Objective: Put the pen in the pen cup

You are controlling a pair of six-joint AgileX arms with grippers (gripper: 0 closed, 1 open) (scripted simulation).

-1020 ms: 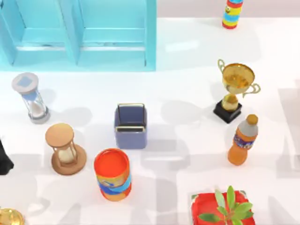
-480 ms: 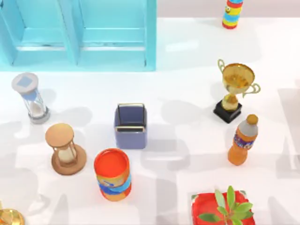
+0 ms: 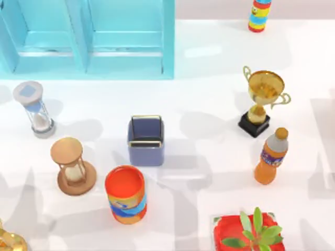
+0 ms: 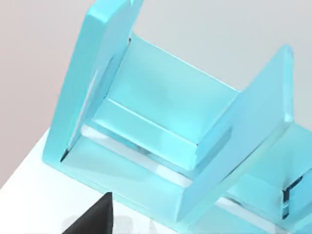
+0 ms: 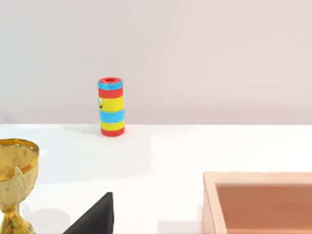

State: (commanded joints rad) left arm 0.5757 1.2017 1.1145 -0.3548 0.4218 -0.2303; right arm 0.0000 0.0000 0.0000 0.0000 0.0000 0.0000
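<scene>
A flat, matte black wedge with a straight upright edge, part of the left gripper (image 4: 92,219); the right gripper (image 5: 95,217) shows the same black wedge.

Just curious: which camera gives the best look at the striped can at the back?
The right wrist view: the striped can stands whole and upright, with all its red, blue and yellow bands. The top view cuts it off at the frame's edge. The left wrist view faces the blue shelf.
</scene>
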